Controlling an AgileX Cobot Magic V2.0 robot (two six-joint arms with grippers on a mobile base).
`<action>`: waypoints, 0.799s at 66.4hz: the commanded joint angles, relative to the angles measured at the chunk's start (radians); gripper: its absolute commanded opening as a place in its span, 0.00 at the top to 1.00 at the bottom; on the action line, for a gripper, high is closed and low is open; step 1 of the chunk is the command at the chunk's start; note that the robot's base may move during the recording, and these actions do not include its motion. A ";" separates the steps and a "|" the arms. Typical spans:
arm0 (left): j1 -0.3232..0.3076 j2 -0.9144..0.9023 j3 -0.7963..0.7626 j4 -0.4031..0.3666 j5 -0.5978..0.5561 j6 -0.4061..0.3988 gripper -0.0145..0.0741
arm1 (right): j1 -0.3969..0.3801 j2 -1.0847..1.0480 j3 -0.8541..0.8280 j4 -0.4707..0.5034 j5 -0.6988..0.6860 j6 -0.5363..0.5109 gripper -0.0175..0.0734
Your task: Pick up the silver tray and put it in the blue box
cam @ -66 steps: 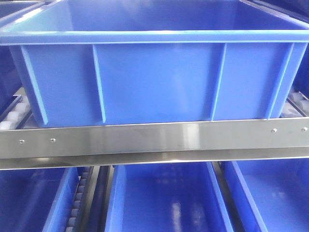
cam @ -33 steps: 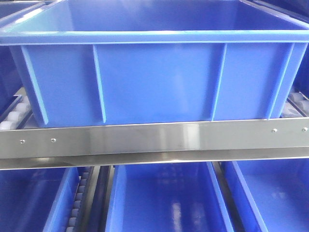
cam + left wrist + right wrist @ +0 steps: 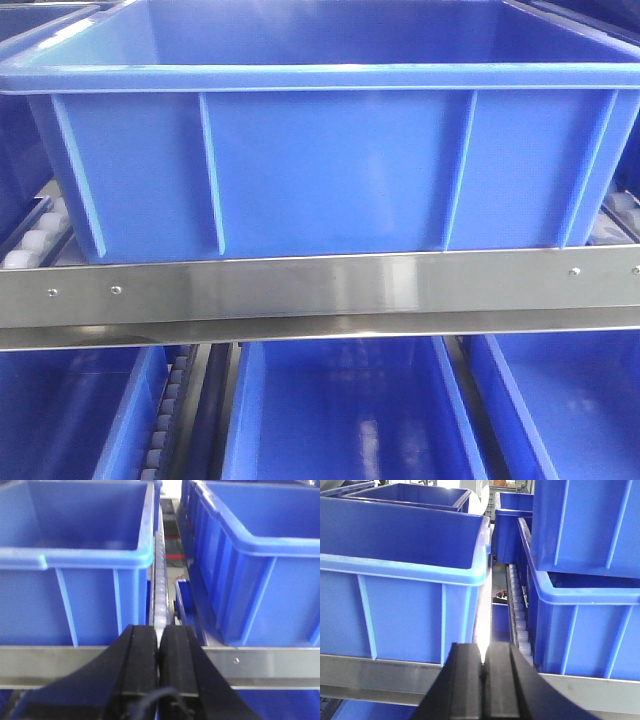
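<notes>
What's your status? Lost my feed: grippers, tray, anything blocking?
Left gripper shut. Right gripper near shut, bright sliver in the gap, unidentified. Silver tray not seen. Blue box behind steel rail, top open, unobstructed.

We see the box [image 3: 330, 170], a deep bright-blue plastic crate with a thick rim and vertical ribs, standing upright and open-topped on the upper level of a rack, just behind a steel rail. Its interior appears bare. We cannot make out the tray.
</notes>
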 commanded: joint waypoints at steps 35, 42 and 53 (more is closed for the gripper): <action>-0.001 -0.017 0.018 0.024 -0.200 -0.022 0.84 | -0.007 -0.021 -0.018 -0.013 -0.098 0.000 0.75; -0.001 -0.017 0.018 0.024 -0.193 -0.022 0.84 | -0.007 -0.021 -0.018 -0.013 -0.098 0.000 0.75; -0.001 -0.017 0.018 0.024 -0.193 -0.022 0.84 | -0.007 -0.021 -0.018 -0.013 -0.098 0.000 0.75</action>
